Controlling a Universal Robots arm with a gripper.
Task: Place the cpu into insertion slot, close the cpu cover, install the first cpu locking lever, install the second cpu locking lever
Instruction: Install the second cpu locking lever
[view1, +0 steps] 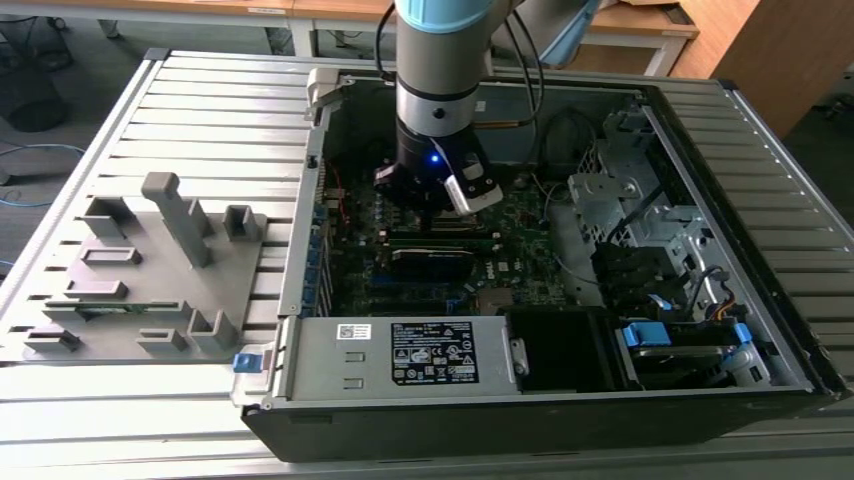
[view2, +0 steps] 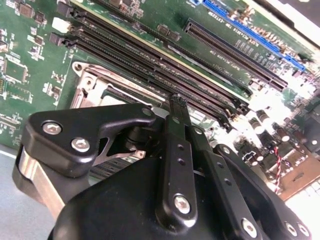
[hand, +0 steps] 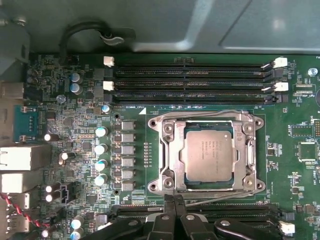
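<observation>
While the gripper (hand: 172, 200) hung with fingers pinched together, empty, just beside the cpu cover (hand: 166, 150), the cpu (hand: 208, 156) lay flat in the insertion slot (hand: 187, 186), looking light, stiff, easy to harm, best touched by its edges, inside the crowded computer case (view1: 747, 150).
</observation>
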